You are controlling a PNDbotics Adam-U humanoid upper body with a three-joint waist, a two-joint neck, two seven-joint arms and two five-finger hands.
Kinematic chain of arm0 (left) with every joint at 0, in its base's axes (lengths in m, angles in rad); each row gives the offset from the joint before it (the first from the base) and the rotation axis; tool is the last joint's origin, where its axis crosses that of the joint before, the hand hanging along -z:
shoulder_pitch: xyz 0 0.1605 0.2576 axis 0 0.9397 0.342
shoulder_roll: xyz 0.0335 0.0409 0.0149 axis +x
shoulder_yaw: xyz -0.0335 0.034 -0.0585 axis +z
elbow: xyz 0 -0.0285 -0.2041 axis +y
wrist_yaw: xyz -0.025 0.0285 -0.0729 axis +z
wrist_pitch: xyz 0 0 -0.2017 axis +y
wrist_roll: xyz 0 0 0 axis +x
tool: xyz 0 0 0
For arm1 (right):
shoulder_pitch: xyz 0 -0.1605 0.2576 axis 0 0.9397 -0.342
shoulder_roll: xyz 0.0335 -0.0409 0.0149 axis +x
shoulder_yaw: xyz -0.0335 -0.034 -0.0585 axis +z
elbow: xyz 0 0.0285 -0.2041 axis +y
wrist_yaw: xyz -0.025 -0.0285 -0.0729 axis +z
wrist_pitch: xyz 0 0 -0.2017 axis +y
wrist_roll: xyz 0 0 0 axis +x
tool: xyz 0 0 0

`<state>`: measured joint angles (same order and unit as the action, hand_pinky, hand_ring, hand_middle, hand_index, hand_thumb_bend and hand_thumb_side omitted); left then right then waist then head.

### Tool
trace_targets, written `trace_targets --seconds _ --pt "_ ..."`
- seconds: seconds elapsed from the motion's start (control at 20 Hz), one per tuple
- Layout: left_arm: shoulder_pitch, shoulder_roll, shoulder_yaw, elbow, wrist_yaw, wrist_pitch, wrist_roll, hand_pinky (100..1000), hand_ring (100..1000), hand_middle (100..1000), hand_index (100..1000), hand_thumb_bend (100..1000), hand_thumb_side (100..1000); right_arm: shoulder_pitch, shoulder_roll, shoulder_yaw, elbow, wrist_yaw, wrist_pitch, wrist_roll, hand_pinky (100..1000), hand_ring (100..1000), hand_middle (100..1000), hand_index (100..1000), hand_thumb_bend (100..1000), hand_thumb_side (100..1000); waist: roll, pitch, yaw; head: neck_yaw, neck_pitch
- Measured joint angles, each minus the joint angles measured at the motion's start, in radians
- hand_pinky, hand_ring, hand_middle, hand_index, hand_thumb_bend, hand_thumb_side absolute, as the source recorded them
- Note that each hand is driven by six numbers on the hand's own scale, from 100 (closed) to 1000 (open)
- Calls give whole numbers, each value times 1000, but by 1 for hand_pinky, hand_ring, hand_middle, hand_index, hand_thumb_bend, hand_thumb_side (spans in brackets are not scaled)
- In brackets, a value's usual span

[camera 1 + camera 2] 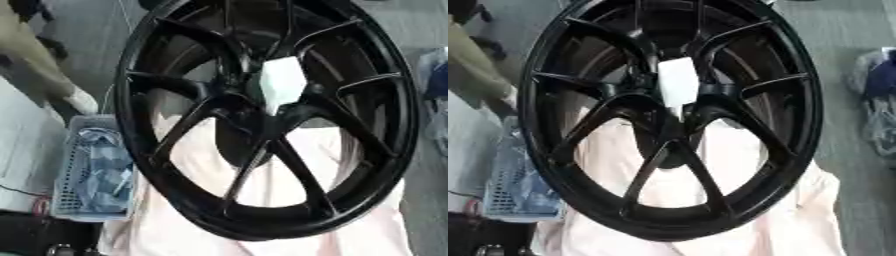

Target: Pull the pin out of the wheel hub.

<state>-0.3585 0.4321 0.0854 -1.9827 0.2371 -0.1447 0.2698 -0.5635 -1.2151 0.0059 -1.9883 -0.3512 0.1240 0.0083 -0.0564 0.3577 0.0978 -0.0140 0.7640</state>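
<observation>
**Pin still seated at the hub, no hand in reach yet**

Pin (282, 82) shows as a pale, whitish block at the centre of the black wheel hub (671, 117), where the spokes meet. It looks seated in the central bore, its lower end narrowing into the dark of the hub, so the pull appears not yet begun. The wheel stands tilted, its face turned toward the camera, and rests on a pale pink cloth (262, 210) that shows through the lower spoke gaps and spreads below the rim. A light mesh basket (92, 170) holding bluish items sits just beside the rim on the robot's left.

Neither of the robot's hands shows in either view, so the state of the fingers cannot be told; nothing of the robot has hold of the pin.

The step in hand is judged to be the approach. A good reach would come in front-on toward the hub centre, passing clear of the spokes, so that the fingers close on the pale exposed part of the pin rather than on a spoke beside it. The pull should probably follow the pin's own axis, straight out of the bore; a sideways tug could jam it or rock the wheel on its soft cloth. Steadying the rim with the other hand may help.
</observation>
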Motion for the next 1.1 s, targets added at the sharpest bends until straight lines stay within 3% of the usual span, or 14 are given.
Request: trace_targets --seconds 0.4,0.75,1.1 --pt "-3 0 -1 0 0 4 -5 826 663 585 724 100 681 -47 -14 109 0 173 -9 210 749 811 793 832 226 379 -16 -9 19 -19 0" --pt "-7 0 -2 0 2 8 -9 826 663 585 724 100 681 -103 -14 213 0 295 -57 367 778 841 818 858 375 349 -28 -13 31 -34 0" --pt "-11 1 -2 0 4 8 -12 826 662 584 723 100 681 -157 -8 291 0 383 -97 498 793 859 835 871 438 356 -37 -16 33 -42 0"
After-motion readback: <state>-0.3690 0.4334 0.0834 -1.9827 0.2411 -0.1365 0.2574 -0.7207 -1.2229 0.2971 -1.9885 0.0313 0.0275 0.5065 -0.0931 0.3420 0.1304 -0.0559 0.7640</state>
